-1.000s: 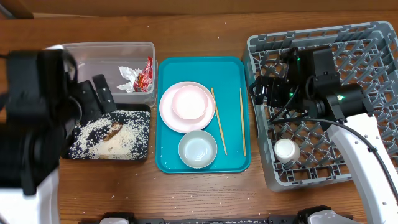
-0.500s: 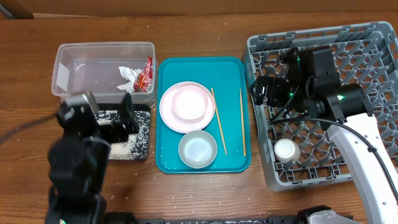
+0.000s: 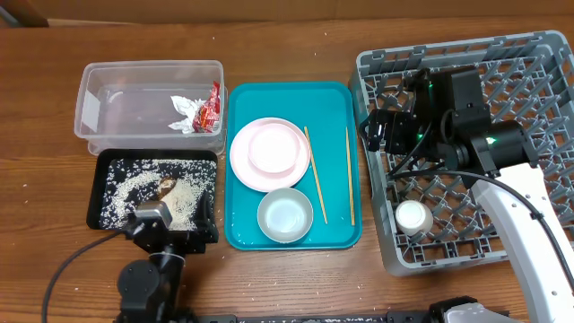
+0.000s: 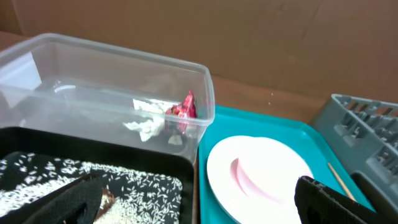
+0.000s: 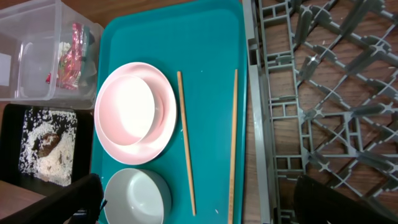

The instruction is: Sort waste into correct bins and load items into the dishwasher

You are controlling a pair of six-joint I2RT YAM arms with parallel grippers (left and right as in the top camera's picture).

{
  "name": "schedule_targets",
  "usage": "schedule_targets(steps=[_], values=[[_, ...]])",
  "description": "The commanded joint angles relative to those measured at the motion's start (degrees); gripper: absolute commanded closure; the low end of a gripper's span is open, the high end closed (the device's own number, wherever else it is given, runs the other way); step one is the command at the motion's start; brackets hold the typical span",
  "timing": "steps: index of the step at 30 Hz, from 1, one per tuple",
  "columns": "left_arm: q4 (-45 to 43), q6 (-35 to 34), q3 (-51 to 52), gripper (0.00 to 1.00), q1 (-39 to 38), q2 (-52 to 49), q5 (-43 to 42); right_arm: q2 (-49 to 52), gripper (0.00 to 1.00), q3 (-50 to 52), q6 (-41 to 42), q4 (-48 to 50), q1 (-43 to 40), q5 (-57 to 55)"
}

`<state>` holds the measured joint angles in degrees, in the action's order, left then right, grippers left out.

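Two chopsticks are seen on teal tray. Left gripper, at black tray's near edge, and right gripper, over dish rack, are spread wide, empty.

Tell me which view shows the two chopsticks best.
The right wrist view: both chopsticks lie large and unobstructed on the teal tray. The overhead view also shows both whole, only smaller. The left wrist view catches just a short bit of one near its right edge.

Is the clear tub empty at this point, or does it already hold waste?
Not empty. A crumpled white tissue and a red wrapper lie inside the clear tub, near the teal tray.
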<state>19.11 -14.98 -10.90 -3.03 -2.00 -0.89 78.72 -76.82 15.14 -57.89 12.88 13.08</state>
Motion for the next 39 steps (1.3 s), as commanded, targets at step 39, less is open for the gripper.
schedule_targets(steps=[39], values=[[-10.6, 0.8, 8.7, 0.00, -0.5, 1.7, 0.0, 1.4, 0.00, -0.4, -0.4, 5.0, 5.2, 16.9]])
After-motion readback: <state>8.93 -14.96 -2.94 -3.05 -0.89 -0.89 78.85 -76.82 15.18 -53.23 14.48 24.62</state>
